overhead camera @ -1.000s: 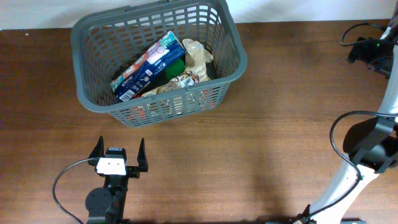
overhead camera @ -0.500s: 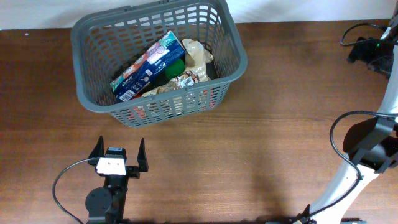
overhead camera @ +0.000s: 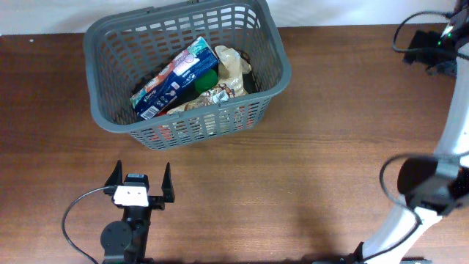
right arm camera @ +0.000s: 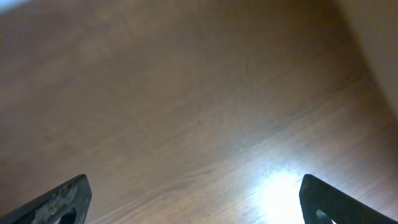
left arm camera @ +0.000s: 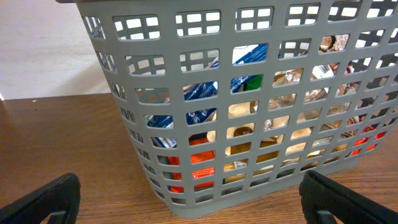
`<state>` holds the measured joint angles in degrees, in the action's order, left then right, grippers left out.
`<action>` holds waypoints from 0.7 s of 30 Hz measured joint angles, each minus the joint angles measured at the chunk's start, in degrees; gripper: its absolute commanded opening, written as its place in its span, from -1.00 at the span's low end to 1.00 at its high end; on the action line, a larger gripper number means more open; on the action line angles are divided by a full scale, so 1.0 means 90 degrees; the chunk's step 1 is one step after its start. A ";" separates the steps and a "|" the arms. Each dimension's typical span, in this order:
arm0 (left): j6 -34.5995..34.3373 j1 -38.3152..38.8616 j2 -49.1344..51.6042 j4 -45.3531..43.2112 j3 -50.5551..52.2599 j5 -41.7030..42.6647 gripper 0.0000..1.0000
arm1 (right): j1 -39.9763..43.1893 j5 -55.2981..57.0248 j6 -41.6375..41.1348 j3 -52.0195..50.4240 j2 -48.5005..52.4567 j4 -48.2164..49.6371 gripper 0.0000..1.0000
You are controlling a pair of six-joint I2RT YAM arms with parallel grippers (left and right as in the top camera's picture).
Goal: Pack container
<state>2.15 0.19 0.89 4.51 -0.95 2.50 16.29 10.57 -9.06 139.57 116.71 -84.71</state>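
The container (overhead camera: 198, 129), a big dark grey lattice basket, stands at the back left of the wooden table. Inside lie a blue box (overhead camera: 174, 77), a green item (overhead camera: 208, 78) and crinkled snack packets (overhead camera: 222, 92). My left gripper (overhead camera: 142, 170) sits near the front edge, open and empty, facing the container (left arm camera: 227, 74) a short way ahead; a red pack (left arm camera: 202, 165) shows through the slots. My right gripper (right arm camera: 196, 199) is open over bare wood, far to the right of the container, with nothing between its fingers.
The right arm's wrist (overhead camera: 429, 51) hangs at the back right corner, its white link and black cable (overhead camera: 410, 183) along the right edge. A pale wall runs behind the table. Brown tabletop (overhead camera: 315, 161) stretches between the container and the right arm.
The right arm has shifted: its wrist rose toward the back edge and its elbow dropped toward the front. The left arm and the container stay still.
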 measured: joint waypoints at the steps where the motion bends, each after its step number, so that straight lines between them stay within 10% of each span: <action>1: 0.0000 0.0000 0.0000 0.0000 0.0002 0.0000 0.99 | -0.0056 0.0015 0.0002 0.0000 -0.0175 -0.0002 0.98; 21: 0.0000 0.0000 0.0000 0.0000 0.0000 0.0000 0.99 | -0.1124 0.0117 0.0000 -0.0189 -0.2271 0.0838 0.98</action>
<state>2.15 0.19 0.89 4.51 -0.95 2.50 6.17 11.62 -9.06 137.86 96.27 -77.17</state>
